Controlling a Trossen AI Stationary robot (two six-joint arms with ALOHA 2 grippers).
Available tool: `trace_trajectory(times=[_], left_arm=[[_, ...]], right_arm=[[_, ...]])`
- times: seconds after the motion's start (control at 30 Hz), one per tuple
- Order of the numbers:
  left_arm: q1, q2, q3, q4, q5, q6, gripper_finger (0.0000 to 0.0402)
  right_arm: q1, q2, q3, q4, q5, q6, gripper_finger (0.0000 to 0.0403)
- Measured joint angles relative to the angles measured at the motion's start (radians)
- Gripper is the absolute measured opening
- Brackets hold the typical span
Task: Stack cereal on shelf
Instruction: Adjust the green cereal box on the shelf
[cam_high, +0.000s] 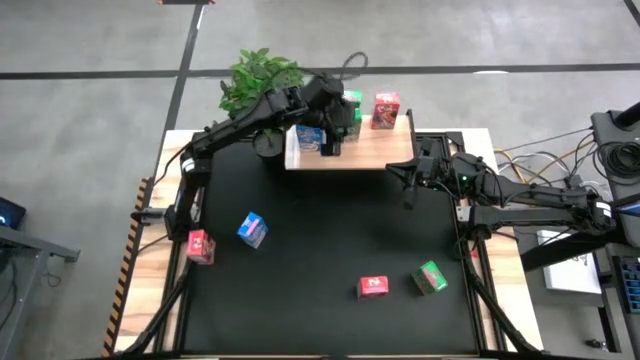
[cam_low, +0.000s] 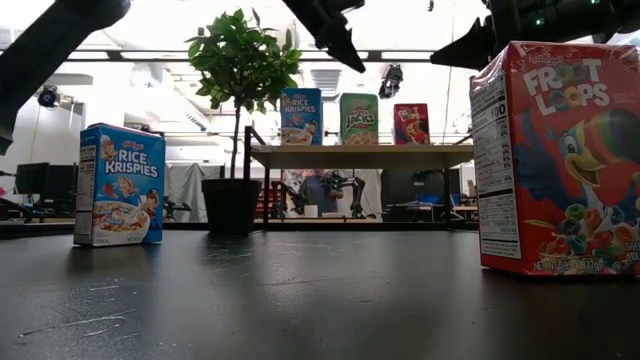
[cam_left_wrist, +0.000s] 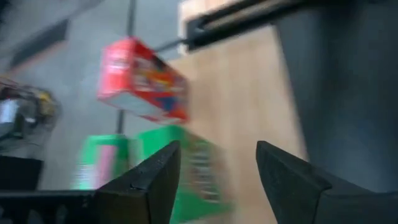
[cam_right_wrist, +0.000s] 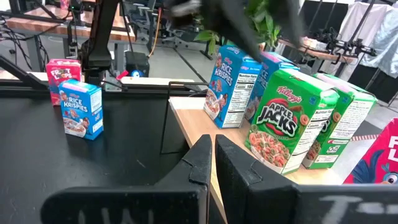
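Shelf at the far edge of the counter, beside a potted plant, carrying five of nine cereal boxes upright in a row: two blue boxes, two green boxes, one red box. Left claw spread wide and empty, poised above the green pair. Right claw clenched on nothing, above shelf height by the shelf's right end. Loose on the counter: two red strays, one blue stray, one green stray. Likely hazard: an open finger clipping a green box, toppling it against its neighbours or off the plank (tall, light cardboard, closely packed).
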Motion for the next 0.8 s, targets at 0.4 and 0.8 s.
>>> trace_trajectory(times=[0.4, 0.8], left_arm=[[-0.054, 0.007, -0.226, 0.082, -0.283, -0.032, 0.0087], [-0.046, 0.007, -0.239, 0.139, -0.339, -0.038, 0.0049]], right_arm=[[0.000, 0.000, 0.000, -0.008, 0.000, 0.002, 0.0012], [0.000, 0.000, 0.000, -0.008, 0.000, -0.004, 0.0012]])
